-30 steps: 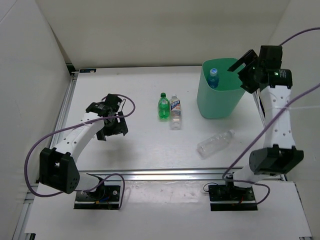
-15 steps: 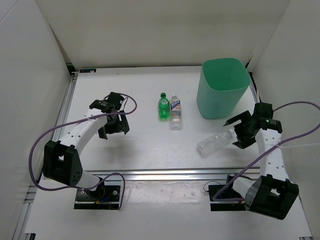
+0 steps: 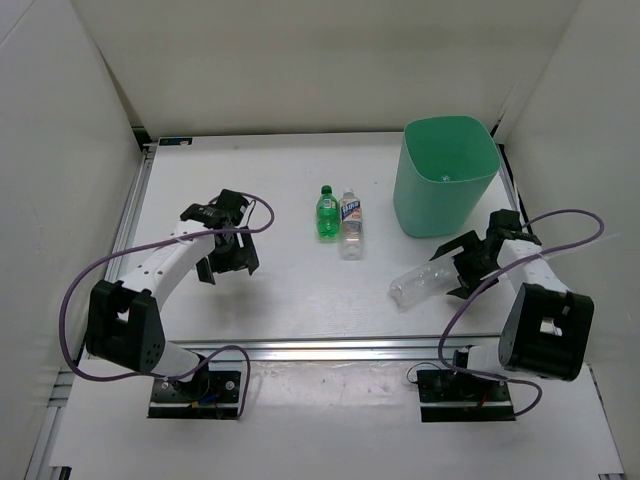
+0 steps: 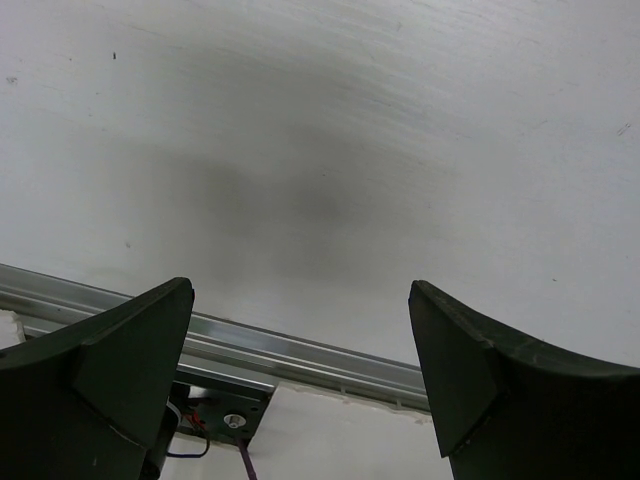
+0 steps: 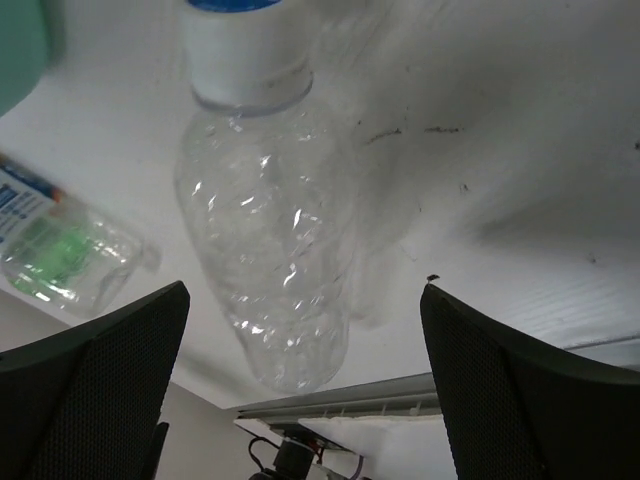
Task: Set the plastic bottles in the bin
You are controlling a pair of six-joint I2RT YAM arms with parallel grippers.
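A clear plastic bottle (image 3: pixel 422 285) lies on its side on the table, in front of the mint-green bin (image 3: pixel 445 195). My right gripper (image 3: pixel 452 271) is open and low at the bottle's cap end, its fingers on either side. In the right wrist view the bottle (image 5: pixel 265 230) lies between and ahead of the open gripper (image 5: pixel 305 330). A green bottle (image 3: pixel 326 213) and a clear labelled bottle (image 3: pixel 350 224) lie side by side mid-table. My left gripper (image 3: pixel 228 262) is open and empty over bare table (image 4: pixel 300 300). I see no bottle inside the bin.
The aluminium rail (image 3: pixel 330 348) runs along the table's near edge and shows in the left wrist view (image 4: pixel 300 345). White walls close in the left, back and right sides. The bin's edge (image 5: pixel 18 50) and the two mid-table bottles (image 5: pixel 60 250) show in the right wrist view.
My right arm came down from above the bin to the clear bottle lying on the table. The blue-capped bottle seen in the bin's mouth no longer shows. My left gripper shifted slightly.
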